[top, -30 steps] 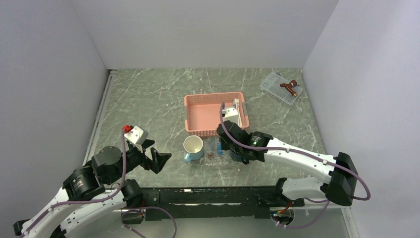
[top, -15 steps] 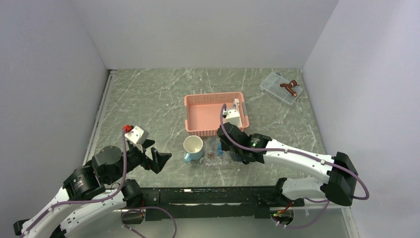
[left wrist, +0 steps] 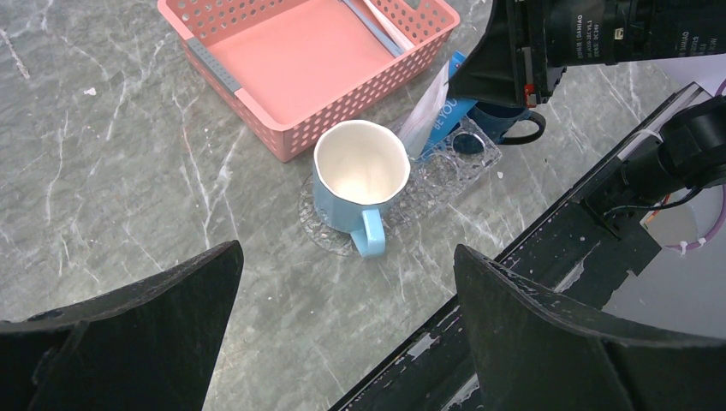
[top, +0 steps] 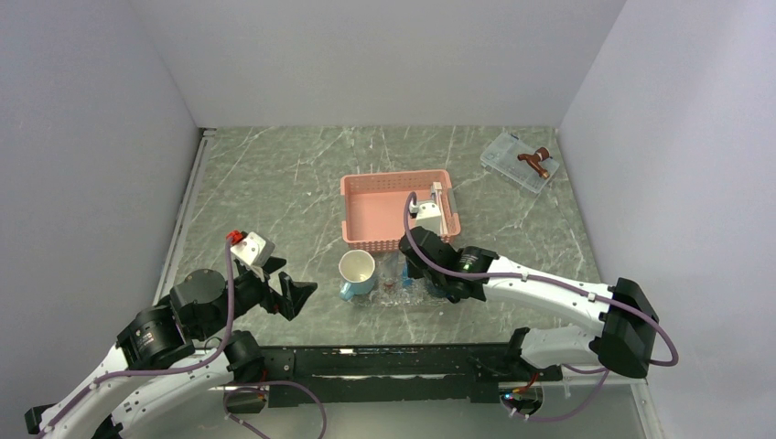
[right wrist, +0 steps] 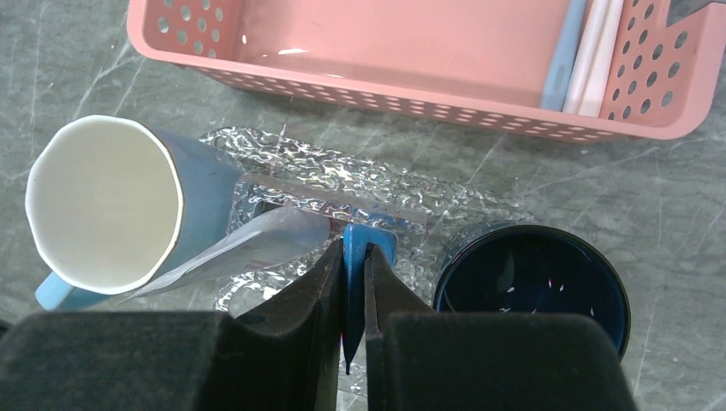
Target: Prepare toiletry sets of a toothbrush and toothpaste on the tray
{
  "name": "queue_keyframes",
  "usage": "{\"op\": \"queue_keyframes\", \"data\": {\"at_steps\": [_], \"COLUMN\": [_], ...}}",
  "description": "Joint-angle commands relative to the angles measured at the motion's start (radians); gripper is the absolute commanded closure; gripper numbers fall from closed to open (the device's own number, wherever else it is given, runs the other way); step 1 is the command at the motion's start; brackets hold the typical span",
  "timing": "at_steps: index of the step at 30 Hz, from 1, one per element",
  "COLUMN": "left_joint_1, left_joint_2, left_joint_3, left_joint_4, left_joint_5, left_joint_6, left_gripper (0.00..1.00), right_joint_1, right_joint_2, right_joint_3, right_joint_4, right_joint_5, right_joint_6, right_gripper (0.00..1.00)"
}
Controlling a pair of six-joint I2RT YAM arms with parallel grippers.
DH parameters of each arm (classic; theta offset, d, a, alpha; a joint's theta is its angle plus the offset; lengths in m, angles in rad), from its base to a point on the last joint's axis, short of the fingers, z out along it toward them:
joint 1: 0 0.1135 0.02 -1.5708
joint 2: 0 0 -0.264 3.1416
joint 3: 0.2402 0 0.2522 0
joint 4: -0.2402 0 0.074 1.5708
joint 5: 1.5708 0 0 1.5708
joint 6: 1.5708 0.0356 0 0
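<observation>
vs 1s ago: unchanged. r gripper [right wrist: 354, 278] clamped on toothpaste [right wrist: 371, 239] over tray [right wrist: 282, 156]; l gripper [left wrist: 347, 257] jaws wide apart. clamp clear in r wrist cam, hidden from top.

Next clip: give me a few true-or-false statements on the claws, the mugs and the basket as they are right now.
1. The right claw is shut on a blue toothpaste tube. True.
2. The left claw grips the light blue mug. False: it is open, empty and clear of the mug.
3. Toothbrushes lie along one side wall of the pink basket. True.
4. The dark blue mug lies tipped on its side. False: it stands upright, mouth up.
5. The light blue mug stands inside the basket. False: it stands on the clear tray in front of it.
</observation>
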Motion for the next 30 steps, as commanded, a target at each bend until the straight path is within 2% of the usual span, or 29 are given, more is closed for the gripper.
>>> {"op": "queue_keyframes", "data": {"at_steps": [1,5,11,15,20,30], "left_joint_1": [0.004,0.004,0.004,0.004,0.004,0.003], "left_joint_2": [0.009,0.008,0.009,0.011,0.014,0.017], "left_joint_3": [0.003,0.003,0.003,0.003,0.004,0.004], "left_joint_4": [0.013,0.013,0.012,0.013,0.013,0.013], "left_joint_5": [-0.006,-0.005,-0.006,-0.006,-0.006,-0.005], "left_joint_6": [0.002,0.002,0.004,0.004,0.007,0.007], "left_gripper": [0.01,0.01,0.01,0.01,0.01,0.01], "right_joint_1": [-0.002,-0.002,-0.002,-0.002,-0.002,-0.004], "right_joint_2": [0.004,0.007,0.007,-0.002,-0.019,-0.085], "right_joint_3": [0.000,0.001,0.009,0.025,0.055,0.157], "right_joint_4": [0.055,0.055,0.049,0.036,0.015,-0.018], "right_joint_5": [0.034,0.033,0.035,0.034,0.034,0.045], "right_joint_6": [0.019,0.021,0.025,0.027,0.031,-0.005], "right_gripper": [1.00,0.99,0.79,0.73,0.58,0.46]}}
